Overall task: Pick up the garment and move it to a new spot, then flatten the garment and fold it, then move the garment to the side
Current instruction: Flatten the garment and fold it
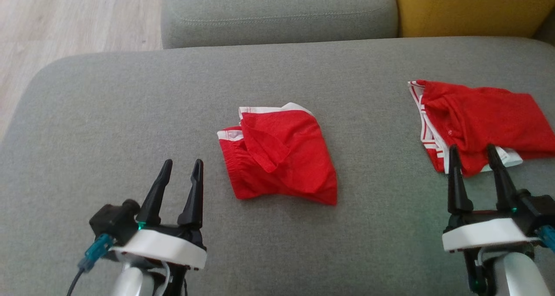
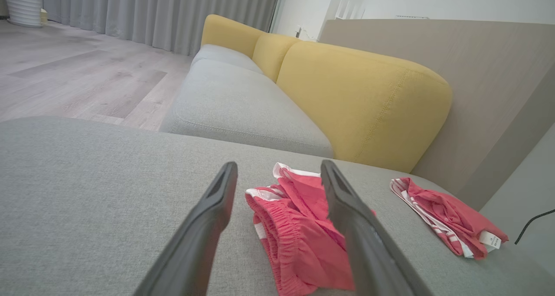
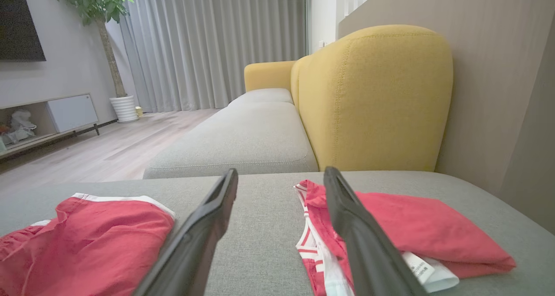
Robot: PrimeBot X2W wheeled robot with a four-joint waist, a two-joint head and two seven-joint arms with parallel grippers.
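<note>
The red garment (image 1: 279, 157) lies crumpled mid-cushion (image 1: 108, 127), between the left gripper (image 1: 183, 162) and the right gripper (image 1: 472, 148), both with fingers spread and holding nothing. It looks light, soft and limp, likely to sag and unfold when lifted; its white-trimmed waistband (image 1: 264, 110) seems the firmest place to pinch. A second red garment (image 1: 481, 114) lies off right

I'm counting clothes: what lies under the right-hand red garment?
The garment rests on the grey cushion. A striped edge and a white tag poke out beneath its red top fold. Anything else underneath is covered.
</note>
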